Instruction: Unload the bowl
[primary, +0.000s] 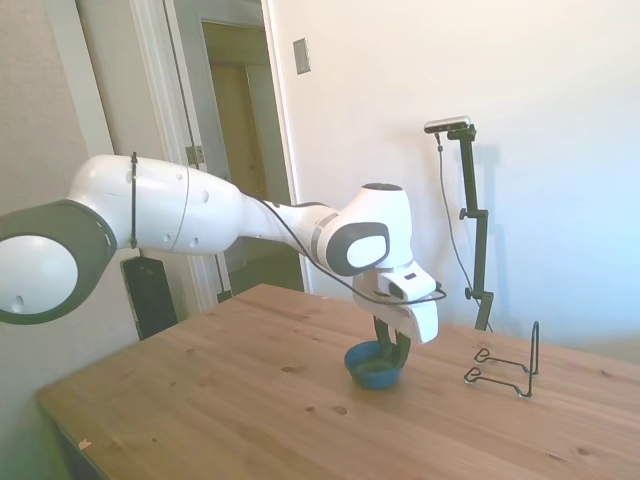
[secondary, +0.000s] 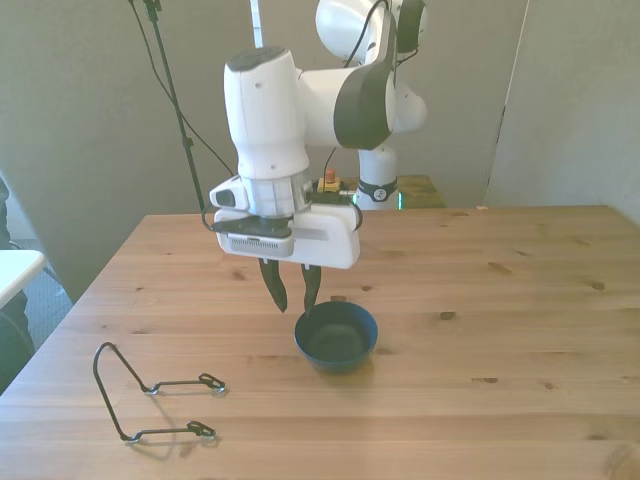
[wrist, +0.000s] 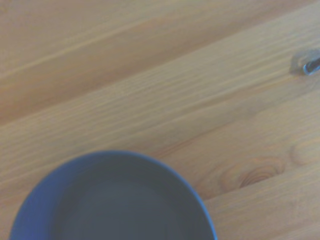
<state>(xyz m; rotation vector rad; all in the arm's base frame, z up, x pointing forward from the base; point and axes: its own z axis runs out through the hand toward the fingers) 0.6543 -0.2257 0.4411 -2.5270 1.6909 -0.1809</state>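
A wooden bench (secondary: 500, 300) with visible knots carries two things. A small teal-blue bowl (secondary: 336, 337) sits upright near its middle. A black wire rack (secondary: 150, 390) rests well apart from the bowl, nearer the bench's edge.

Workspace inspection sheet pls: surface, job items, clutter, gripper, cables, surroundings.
Surface: wooden table, bare, knots visible.
Job's things: teal-blue bowl upright on the table, empty; black wire rack apart, toward the front view's left, holding nothing.
Clutter: nothing seen.
Gripper: gripper open, fingers above the bowl's rim.
Cables: black cable along the arm.
Surroundings: white wall, open doorway behind the table.
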